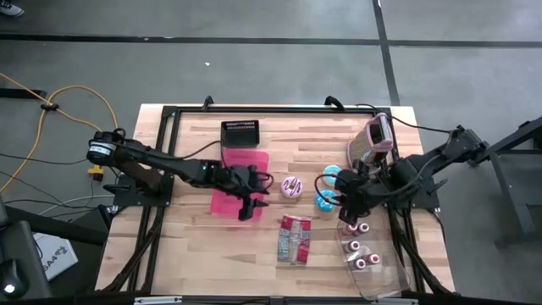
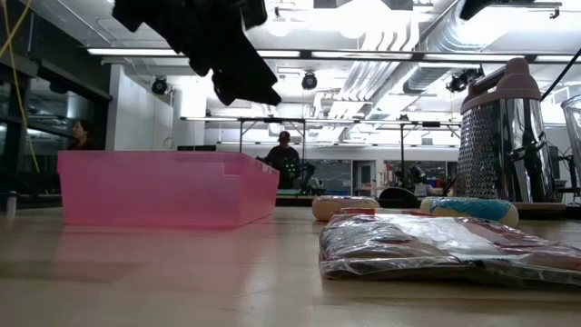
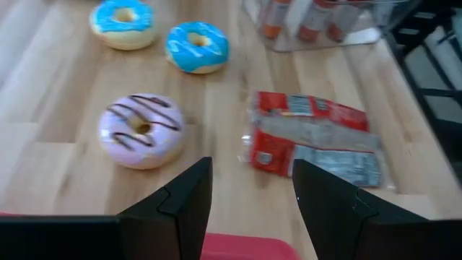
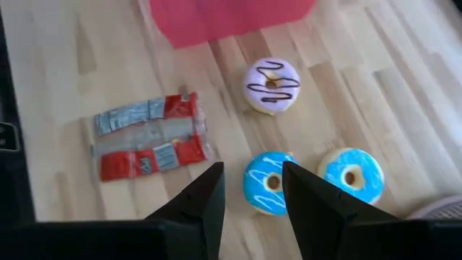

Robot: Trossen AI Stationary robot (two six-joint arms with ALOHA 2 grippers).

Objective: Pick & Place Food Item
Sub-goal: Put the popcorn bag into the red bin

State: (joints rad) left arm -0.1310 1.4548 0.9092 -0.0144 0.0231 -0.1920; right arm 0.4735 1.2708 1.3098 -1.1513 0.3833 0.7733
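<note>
A pink-iced donut with dark stripes [image 1: 292, 187] lies flat on the wooden table, right of a pink tray [image 1: 233, 161]. Two blue-iced donuts [image 1: 330, 176] [image 1: 324, 202] lie farther right. A red-and-silver snack packet [image 1: 295, 238] lies flat nearer the front edge. My left gripper [image 1: 254, 205] hovers open over the tray's right front corner with nothing between its fingers [image 3: 189, 189]; the striped donut [image 3: 141, 130] and the packet [image 3: 315, 141] lie beyond them. My right gripper [image 1: 348, 216] hangs open and empty above the nearer blue donut [image 4: 266, 180].
A clear container [image 1: 370, 261] holding several small red-topped items sits at the front right. A metal grater with a pink handle [image 1: 375, 141] stands at the back right, and a black block [image 1: 240, 133] behind the tray. Bare wood lies at the front left.
</note>
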